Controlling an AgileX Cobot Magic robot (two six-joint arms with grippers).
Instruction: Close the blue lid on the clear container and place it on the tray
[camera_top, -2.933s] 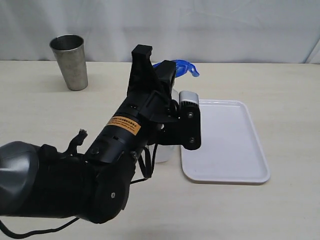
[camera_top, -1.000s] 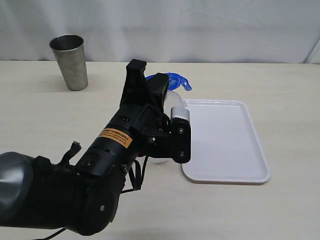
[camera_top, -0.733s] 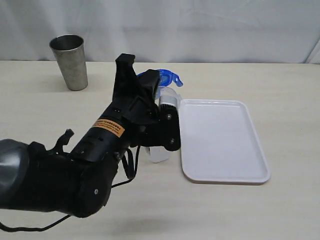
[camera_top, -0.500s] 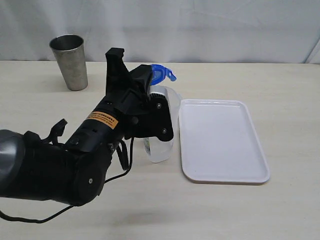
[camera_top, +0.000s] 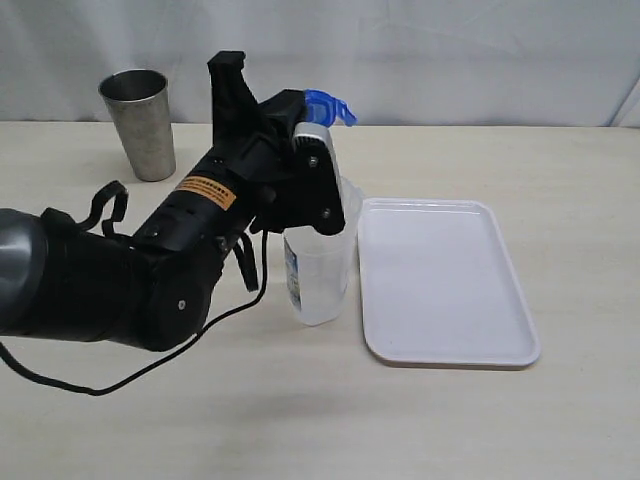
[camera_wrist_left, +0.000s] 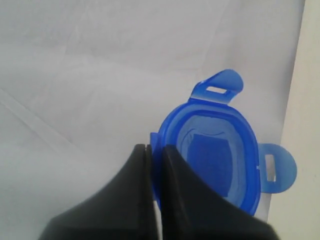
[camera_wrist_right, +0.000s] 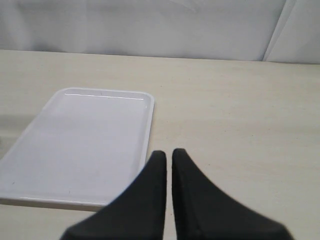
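The blue lid hangs in the air, tipped on edge, above and just behind the clear container. My left gripper is shut on the lid's rim. In the left wrist view the lid shows its hollow underside and two flaps, with the gripper pinching one edge. The container stands upright on the table, just left of the white tray; my arm hides its mouth. My right gripper is shut on nothing, above the table beside the tray.
A shiny steel cup stands at the back left of the table. A white curtain backs the scene. My left arm stretches low across the table's left half.
My left arm has swung to the left, carrying the lid along at the same height. The container now shows more fully.
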